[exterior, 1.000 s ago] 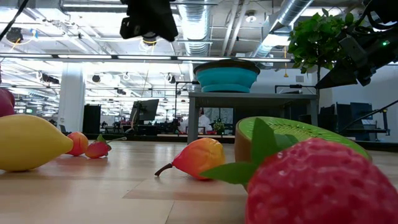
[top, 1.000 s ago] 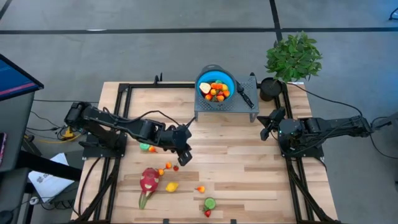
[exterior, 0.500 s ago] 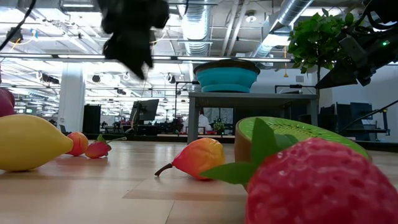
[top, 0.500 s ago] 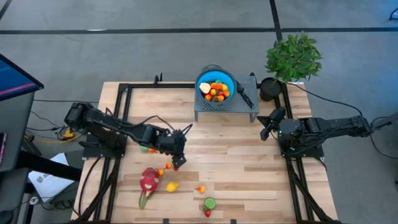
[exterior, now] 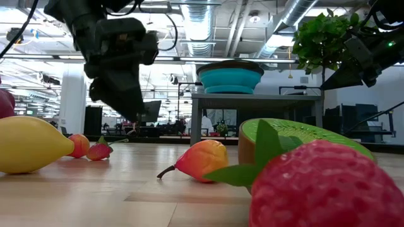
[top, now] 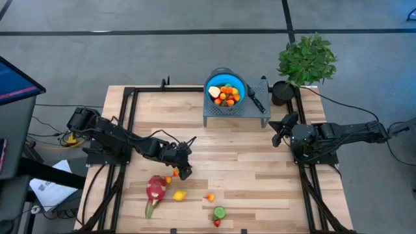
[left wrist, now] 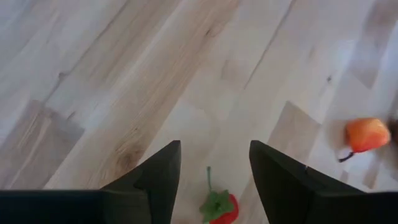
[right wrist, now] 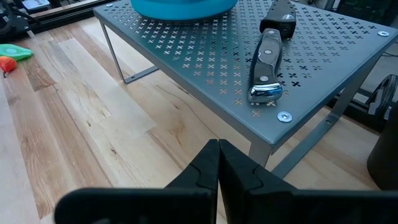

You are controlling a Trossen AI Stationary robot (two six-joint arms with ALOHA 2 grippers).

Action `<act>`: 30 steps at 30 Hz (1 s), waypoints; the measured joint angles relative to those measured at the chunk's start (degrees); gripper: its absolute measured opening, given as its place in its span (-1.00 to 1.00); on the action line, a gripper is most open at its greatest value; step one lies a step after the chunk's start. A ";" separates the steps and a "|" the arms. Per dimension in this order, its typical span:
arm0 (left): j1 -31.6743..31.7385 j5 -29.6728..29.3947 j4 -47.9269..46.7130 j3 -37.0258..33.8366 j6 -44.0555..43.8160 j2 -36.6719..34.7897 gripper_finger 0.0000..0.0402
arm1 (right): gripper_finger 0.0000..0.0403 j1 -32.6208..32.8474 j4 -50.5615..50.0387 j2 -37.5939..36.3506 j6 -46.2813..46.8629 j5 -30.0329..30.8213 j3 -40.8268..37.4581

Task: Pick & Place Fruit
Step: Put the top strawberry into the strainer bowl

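Pointing stem-first between open jaws, red fruit (left wrist: pixel 222 207)

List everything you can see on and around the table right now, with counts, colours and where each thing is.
Bowl: one, blue, on the grey perforated stand, holding orange, red and yellow fruit.
Knife: one, black-handled, on the stand beside the bowl.
Potted plant: one, green, at the table's far right corner.
Dragon fruit: one, pink-red with green tips, near front left.
Lemon: one, yellow, beside the dragon fruit.
Kiwi half: one, green, front edge.
Strawberry: one, red, next to the kiwi half.
Small red fruit: one, below the left gripper.
Left gripper: open, over the loose fruit.
Right gripper: shut, by the stand.
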 joint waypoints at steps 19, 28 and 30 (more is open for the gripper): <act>-2.58 3.17 10.43 -8.22 -3.38 0.00 -0.20 | -1.00 0.00 0.00 0.00 0.00 0.00 0.00; -2.56 0.42 11.04 -8.21 -3.15 0.00 -0.21 | -1.00 0.00 0.00 0.00 0.00 0.00 0.00; -2.56 -0.31 11.08 -8.22 -3.08 0.00 -0.21 | -1.00 0.00 0.00 0.00 0.00 0.02 0.00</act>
